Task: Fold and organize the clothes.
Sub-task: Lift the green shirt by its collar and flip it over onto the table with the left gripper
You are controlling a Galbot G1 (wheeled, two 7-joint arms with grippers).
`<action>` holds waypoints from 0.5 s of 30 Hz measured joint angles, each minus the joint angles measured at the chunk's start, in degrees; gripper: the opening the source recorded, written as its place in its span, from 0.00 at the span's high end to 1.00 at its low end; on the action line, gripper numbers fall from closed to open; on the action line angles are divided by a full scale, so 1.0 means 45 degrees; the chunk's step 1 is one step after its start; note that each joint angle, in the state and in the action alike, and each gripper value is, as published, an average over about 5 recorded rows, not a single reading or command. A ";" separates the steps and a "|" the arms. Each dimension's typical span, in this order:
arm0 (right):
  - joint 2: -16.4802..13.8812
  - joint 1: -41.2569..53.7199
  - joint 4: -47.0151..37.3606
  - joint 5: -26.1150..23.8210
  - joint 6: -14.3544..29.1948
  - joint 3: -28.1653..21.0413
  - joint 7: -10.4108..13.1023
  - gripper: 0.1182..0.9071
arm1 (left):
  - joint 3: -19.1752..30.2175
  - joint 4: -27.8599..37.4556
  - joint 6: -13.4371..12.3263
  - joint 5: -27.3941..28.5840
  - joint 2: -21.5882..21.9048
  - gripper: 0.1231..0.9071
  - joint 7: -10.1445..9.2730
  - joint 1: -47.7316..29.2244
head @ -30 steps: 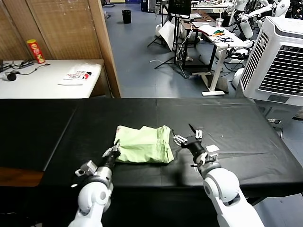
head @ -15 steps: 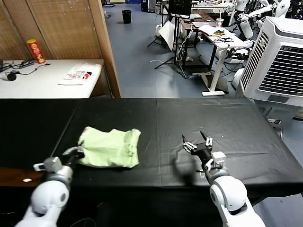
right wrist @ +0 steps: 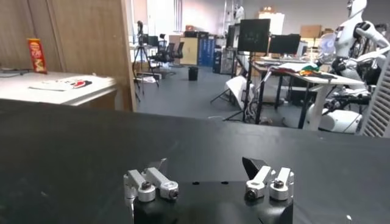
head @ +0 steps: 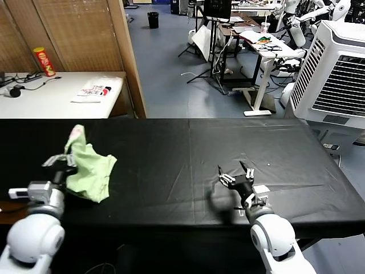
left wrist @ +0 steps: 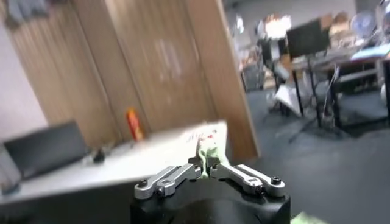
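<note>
Since the earlier frames, the shirt has travelled from the middle of the black desk to its far left, and it now hangs bunched in the air instead of lying flat and folded. Nearest the robot on its left side, the left end effector is clamped narrowly on an upper edge of the pale green fabric, so the garment droops below and beside it as a loose, crumpled mass; the left wrist view confirms a thin strip of green cloth pinched between the nearly closed fingers. Judged from this posture, the grip on a single edge serves to re-lay the folded garment on the desk, although the fold appears to have collapsed in the lift. On the robot's right side, the right end effector hovers low over bare desk, well apart from the shirt, with its fingers spread wide and holding nothing; it appears to be waiting while the left arm works alone. Farther back on the left stands a white side table carrying a white cloth with red and black marks and a red canister; neither is part of the task. Farther back on the right stands a large white air cooler.
</note>
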 joint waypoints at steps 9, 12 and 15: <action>-0.0190 -0.0715 0.0525 0.0688 -0.0050 0.0518 -0.0107 0.14 | 0.3892 0.1798 -0.0531 0.1167 -0.2962 0.97 0.0095 -0.1239; -0.0329 -0.0874 0.0672 0.1026 -0.0158 0.0709 -0.0114 0.14 | 0.4827 0.2274 -0.0522 0.1600 -0.4075 0.97 0.0177 -0.1375; -0.0486 -0.0945 0.0749 0.1388 -0.0303 0.0852 -0.0130 0.14 | 0.5573 0.2399 -0.0453 0.1986 -0.4842 0.92 0.0404 -0.1326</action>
